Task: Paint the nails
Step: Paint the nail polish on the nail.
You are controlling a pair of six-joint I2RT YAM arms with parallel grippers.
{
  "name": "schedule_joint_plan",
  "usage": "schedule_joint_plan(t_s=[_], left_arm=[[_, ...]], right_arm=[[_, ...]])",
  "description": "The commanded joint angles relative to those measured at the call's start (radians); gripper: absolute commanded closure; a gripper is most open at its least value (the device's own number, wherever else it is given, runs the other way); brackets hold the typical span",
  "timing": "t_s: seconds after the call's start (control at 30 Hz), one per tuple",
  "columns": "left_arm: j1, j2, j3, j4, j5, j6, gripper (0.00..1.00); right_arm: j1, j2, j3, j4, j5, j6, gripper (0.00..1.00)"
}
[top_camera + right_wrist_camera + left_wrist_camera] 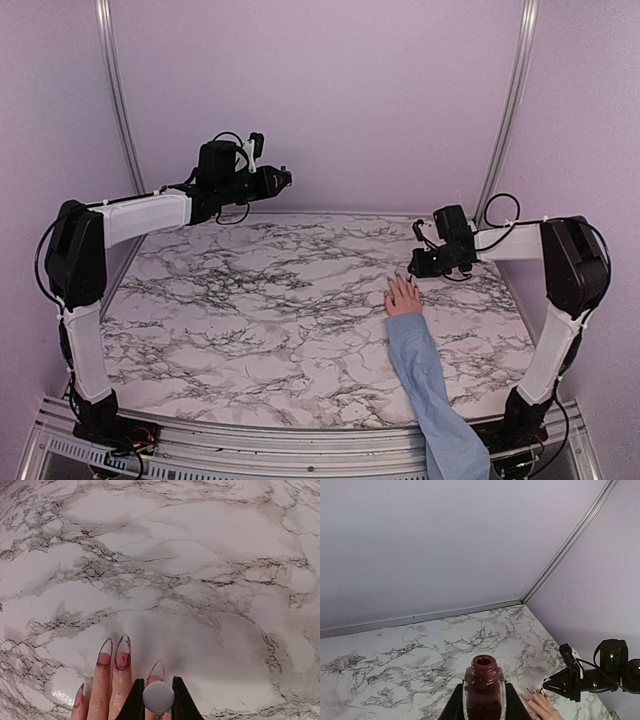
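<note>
Gripping, left gripper (pixel 484 711): clamped shut on an open red polish bottle (pixel 484 680).
Right gripper (pixel 158 707): closed on a grey cap (pixel 158 695) by the nails (pixel 122 652).

- From overhead, the nails (pixel 401 277) are too small to tell which ones carry colour.
- The blue sleeve (pixel 430 390) runs off the bottom edge, so the rest of the arm is out of sight.
- In the left wrist view, the red bottle (pixel 484 700) is cut off below its shoulders. The left gripper (pixel 484 687) shows only as dark slivers either side.
- In the same view, the hand (pixel 543 708) is cropped to a few fingertips.
- In the right wrist view, the grey cap (pixel 158 696) pinched in the right gripper (pixel 157 680) covers the base of one nail, and anything beneath the cap is hidden.
- The fingers (pixel 120 695) leave the bottom edge there, and the smallest shows only its tip.
</note>
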Motion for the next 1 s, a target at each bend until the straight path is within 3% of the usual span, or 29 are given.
schedule_joint_plan(t_s=[0.0, 0.97], left_arm=[[0.005, 0.016, 0.034, 0.015, 0.007, 0.002, 1.0], [0.011, 0.018, 0.036, 0.014, 0.01, 0.006, 1.0]], right_arm=[[0.01, 0.009, 0.043, -0.007, 0.015, 0.006, 1.0], [0.01, 0.032, 0.074, 0.007, -0.017, 0.002, 1.0]])
